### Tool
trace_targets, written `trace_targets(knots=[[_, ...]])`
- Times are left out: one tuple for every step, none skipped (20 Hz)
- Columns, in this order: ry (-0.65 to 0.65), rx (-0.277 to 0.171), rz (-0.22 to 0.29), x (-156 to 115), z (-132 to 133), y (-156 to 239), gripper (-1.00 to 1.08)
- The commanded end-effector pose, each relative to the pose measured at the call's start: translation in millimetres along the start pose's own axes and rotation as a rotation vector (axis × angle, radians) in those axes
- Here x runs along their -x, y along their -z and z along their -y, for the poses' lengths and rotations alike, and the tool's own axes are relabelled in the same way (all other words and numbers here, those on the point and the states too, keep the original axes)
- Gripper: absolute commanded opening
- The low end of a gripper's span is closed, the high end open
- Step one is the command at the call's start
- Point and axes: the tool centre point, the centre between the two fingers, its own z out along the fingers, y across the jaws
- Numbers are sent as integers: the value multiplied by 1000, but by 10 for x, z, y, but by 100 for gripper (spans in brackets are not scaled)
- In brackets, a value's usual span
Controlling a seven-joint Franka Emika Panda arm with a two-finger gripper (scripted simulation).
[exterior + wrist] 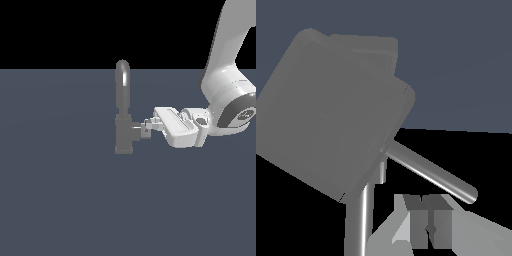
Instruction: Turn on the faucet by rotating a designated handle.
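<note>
We see the faucet [123,122] standing upright on the bench [60,200], spout up, with the handle [137,131] jutting toward the exterior view's right. Our pincer [146,128] comes in level from that side, its fingertips at the handle's end. In the wrist view the fingers [442,220] sit pressed together, clenched on nothing, just beside the lever rod [431,172]. We judge the approach complete; whether any rotation has begun we cannot tell.
</note>
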Motion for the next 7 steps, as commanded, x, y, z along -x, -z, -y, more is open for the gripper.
trace_targets(knots=[[-29, -4, 2, -265, -121, 1, -100], [-32, -4, 2, -329, -149, 1, -100], [-36, -4, 3, -392, -176, 1, -100], [-39, -4, 3, -456, -203, 1, -100], [-42, -4, 4, -518, -230, 1, -100], [-45, -4, 5, -580, -257, 1, -100], [-45, -4, 5, -580, -257, 1, -100]])
